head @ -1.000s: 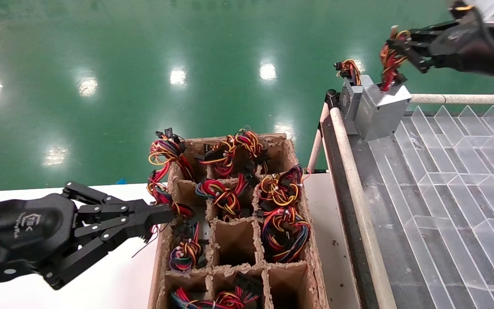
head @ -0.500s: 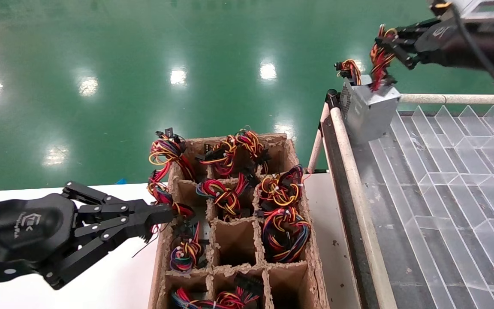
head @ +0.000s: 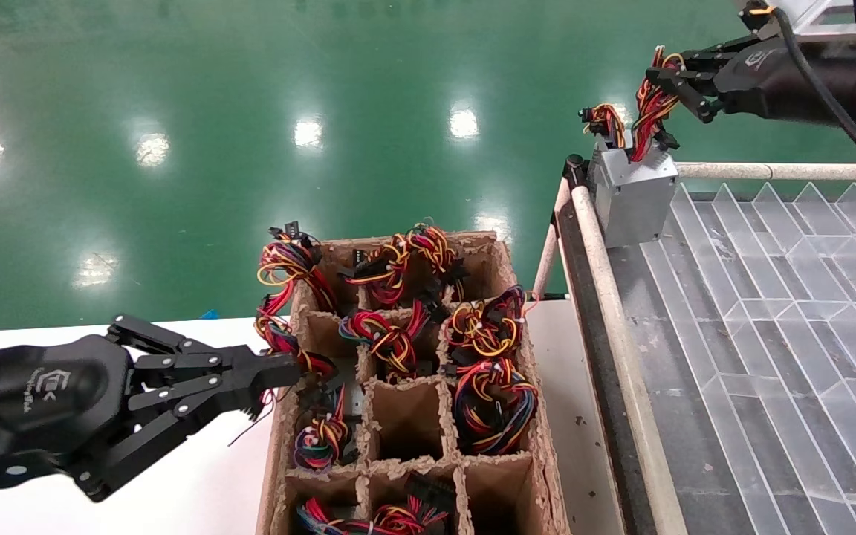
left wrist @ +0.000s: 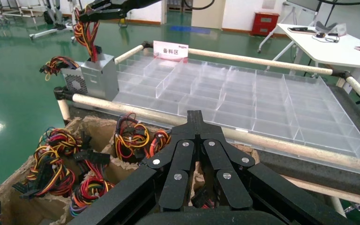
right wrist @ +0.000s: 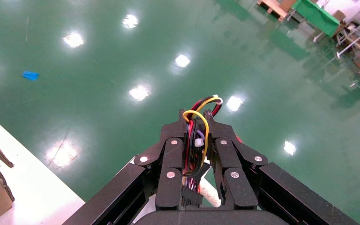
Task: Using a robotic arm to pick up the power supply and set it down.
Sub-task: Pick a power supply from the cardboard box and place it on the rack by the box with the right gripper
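The power supply (head: 634, 195) is a silver-grey box standing upright at the far left corner of the clear divider tray (head: 770, 312). Its mostly red wire bundle (head: 647, 111) runs up into my right gripper (head: 667, 76), which is shut on the wires above the box. The right wrist view shows red, yellow and black wires (right wrist: 192, 140) pinched in that gripper (right wrist: 194, 117). In the left wrist view the power supply (left wrist: 99, 75) stands far off. I cannot tell whether the box rests on the tray. My left gripper (head: 283, 369) is parked shut and empty over the white table.
A like grey box (head: 597, 174) with orange-yellow wires (head: 606, 119) stands touching the power supply's left side. A cardboard carton (head: 545, 461) holds several wire-bundled units. A padded rail (head: 606, 297) edges the tray. A white table (head: 198, 483) lies at the lower left.
The right gripper moved left with the wire bundle. The power supply swung from tilted to upright and closed up against the other grey box. The left arm stayed still.
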`<state>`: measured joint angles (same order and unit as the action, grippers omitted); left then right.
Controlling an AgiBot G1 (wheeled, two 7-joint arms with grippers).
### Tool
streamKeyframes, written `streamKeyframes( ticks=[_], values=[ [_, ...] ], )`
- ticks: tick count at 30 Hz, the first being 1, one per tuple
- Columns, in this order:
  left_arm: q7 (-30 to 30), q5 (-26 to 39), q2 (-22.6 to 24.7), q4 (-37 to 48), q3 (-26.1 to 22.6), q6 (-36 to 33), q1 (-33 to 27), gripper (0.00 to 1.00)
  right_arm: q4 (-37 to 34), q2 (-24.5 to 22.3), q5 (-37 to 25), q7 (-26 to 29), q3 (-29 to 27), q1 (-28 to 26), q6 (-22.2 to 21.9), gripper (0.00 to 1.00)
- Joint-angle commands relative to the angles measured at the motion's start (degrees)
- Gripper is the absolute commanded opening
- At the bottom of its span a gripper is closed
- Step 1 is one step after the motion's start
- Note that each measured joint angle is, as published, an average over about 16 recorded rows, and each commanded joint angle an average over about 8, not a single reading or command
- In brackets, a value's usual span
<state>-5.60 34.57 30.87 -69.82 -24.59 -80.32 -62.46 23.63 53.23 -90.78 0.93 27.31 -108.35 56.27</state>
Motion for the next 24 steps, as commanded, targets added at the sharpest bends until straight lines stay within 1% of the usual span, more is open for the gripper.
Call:
streamKeyframes(
  ticks=[1, 11, 19, 24],
  values=[
    [0.0, 0.0, 0.0, 0.0, 0.0, 0.0, 0.0, 0.00, -0.3, 0.1, 0.0, 0.1, 0.0, 0.1, -0.2, 0.00],
    [0.0, 0.0, 0.0, 0.0, 0.0, 0.0, 0.0, 0.00, -1.1, -0.1, 0.9, -0.4, -0.9, 0.3, -1.8, 0.00],
    [0.0, 0.0, 0.0, 0.0, 0.0, 0.0, 0.0, 0.00, -1.5, -0.5, 3.1, -1.0, -2.3, 0.6, -1.4, 0.00],
    [0.0, 0.0, 0.0, 0.0, 0.0, 0.0, 0.0, 0.00, -1.8, -0.8, 3.4, -0.9, -2.5, 0.8, -1.4, 0.00]
  ],
)
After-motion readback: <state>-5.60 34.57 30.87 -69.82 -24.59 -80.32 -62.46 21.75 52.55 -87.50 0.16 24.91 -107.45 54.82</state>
